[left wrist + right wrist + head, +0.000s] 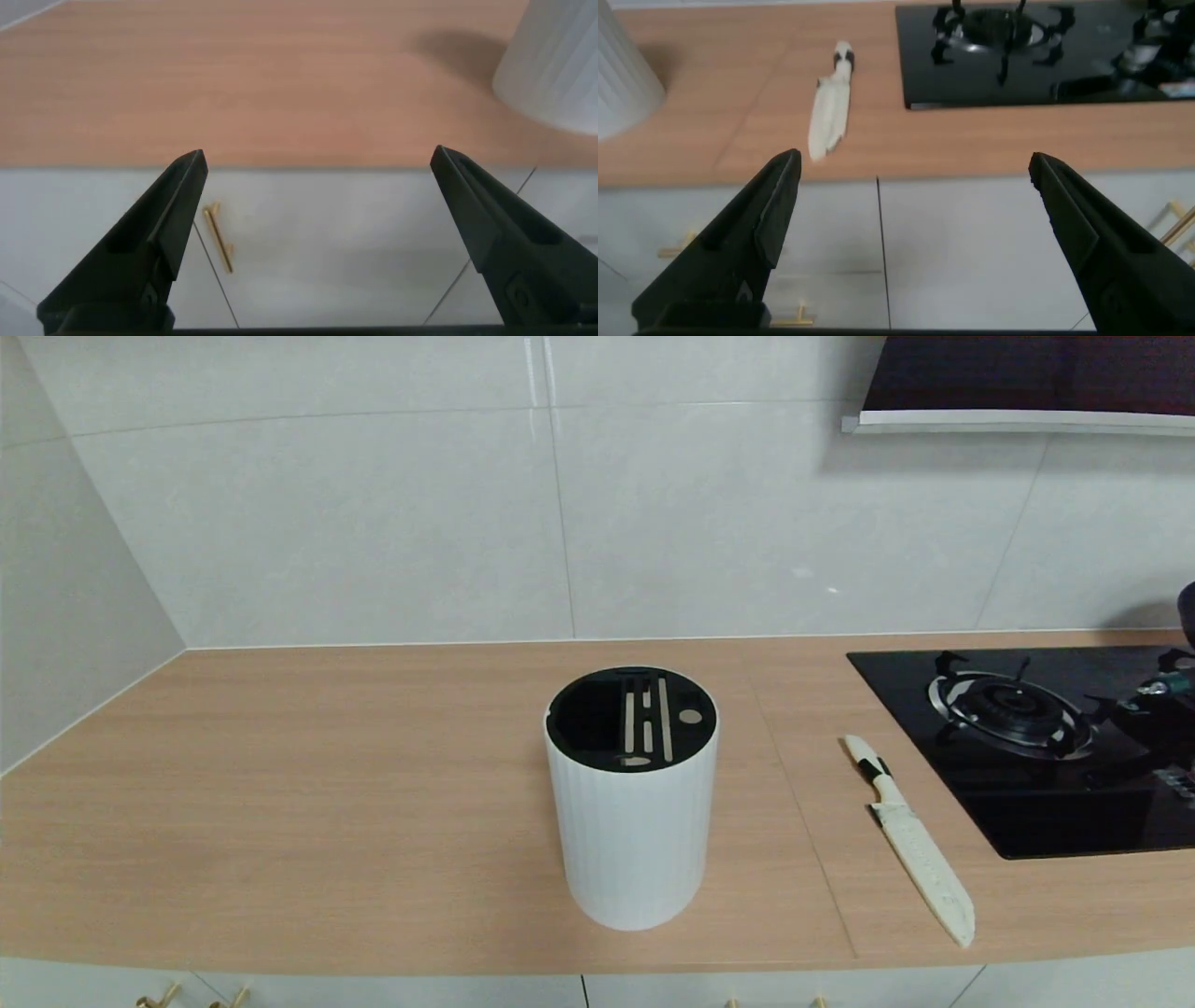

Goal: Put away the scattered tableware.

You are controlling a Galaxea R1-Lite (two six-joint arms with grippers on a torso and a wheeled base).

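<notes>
Right end effector (913, 159) gaped empty, short of the knife (910, 840) lying flat on the tabletop (280, 784) between slotted holder (633, 803) and stove (1027, 747); left end effector (316, 159) likewise gaped. Gripping the handle crosswise looked wisest.

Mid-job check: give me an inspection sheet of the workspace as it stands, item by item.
Surface: wooden counter, holding only the job's things.
Job's things: white knife lies flat between holder and stove, handle toward the wall; round white holder stands upright, nothing sticking out of its slots.
Clutter: nothing seen.
Tools: left tool and right tool open, empty, low before the cabinet doors.
Cables: nothing seen.
Surroundings: gas stove at right, hood above, tiled wall behind.
</notes>
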